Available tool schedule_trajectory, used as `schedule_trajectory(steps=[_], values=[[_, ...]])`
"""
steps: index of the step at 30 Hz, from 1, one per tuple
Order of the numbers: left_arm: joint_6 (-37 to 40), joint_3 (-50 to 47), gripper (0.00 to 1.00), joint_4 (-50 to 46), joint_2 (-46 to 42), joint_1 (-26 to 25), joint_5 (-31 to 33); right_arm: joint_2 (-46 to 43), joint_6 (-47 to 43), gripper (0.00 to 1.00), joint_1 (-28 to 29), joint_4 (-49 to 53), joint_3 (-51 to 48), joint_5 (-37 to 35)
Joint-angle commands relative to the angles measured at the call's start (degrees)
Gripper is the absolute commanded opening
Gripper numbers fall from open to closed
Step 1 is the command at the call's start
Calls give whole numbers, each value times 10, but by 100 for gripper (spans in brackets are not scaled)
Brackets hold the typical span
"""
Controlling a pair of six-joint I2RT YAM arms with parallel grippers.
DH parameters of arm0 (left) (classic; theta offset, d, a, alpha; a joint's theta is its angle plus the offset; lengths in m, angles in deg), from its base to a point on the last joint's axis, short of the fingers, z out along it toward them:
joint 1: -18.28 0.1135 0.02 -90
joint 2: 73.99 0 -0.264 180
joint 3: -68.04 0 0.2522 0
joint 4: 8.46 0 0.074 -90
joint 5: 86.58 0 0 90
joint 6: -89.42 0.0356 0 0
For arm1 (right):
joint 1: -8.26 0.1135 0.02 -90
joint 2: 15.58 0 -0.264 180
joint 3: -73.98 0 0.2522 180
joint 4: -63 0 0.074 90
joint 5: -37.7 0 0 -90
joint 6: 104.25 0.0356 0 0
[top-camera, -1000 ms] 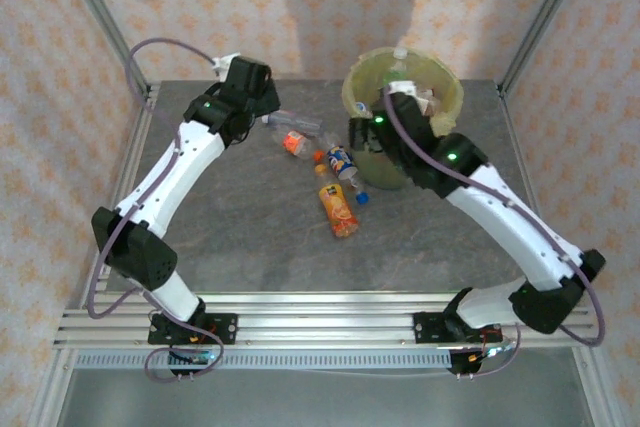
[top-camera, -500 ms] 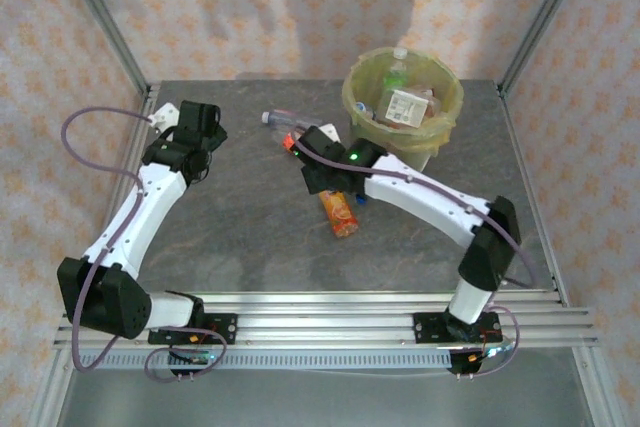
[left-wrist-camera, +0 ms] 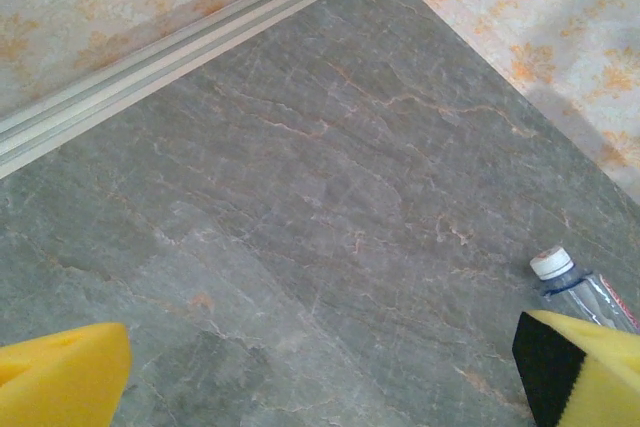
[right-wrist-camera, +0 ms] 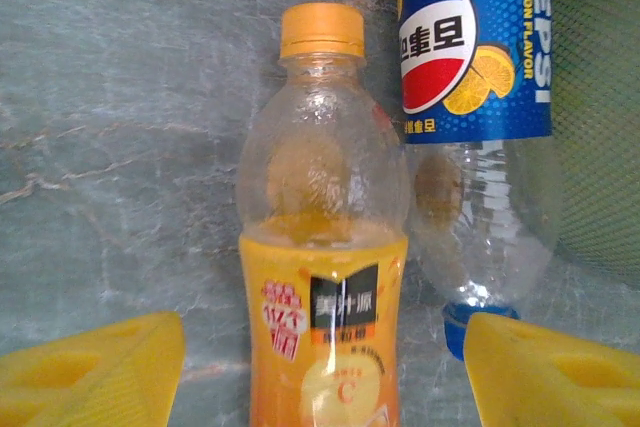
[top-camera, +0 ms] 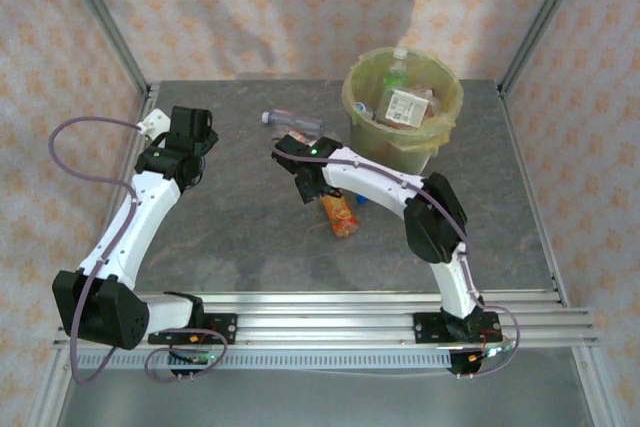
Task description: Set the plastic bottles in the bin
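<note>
Bending low across the table (top-camera: pixel 230 237), the right gripper (right-wrist-camera: pixel 320 347) gapes wide and empty, fingers either side of one orange bottle (right-wrist-camera: pixel 322 277), beside one blue-labelled bottle (right-wrist-camera: pixel 475 67). The left gripper (left-wrist-camera: pixel 320 367), also open and empty, hovers near a third, clear bottle (left-wrist-camera: pixel 585 287). One bin (top-camera: pixel 352 97) at the far edge holds more.

The orange-capped bottle (right-wrist-camera: pixel 325 247) and blue-labelled Pepsi bottle (right-wrist-camera: pixel 478 97) lie side by side near the bottle-filled bin (top-camera: pixel 440 129).
</note>
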Motion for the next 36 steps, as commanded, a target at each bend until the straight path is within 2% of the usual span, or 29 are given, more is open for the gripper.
schedule_trajectory(steps=[1,8,29,36], values=[[-8,-9,100,3,-9,7,20,29,-8,73,-11,17,26,13],[-8,-12,100,5,-4,9,12,68,-11,71,-27,12,41,26],[-7,-10,100,7,4,10,6,150,-38,68,-24,11,64,99],[-6,-7,100,3,5,10,7,119,-42,47,-9,26,72,94]])
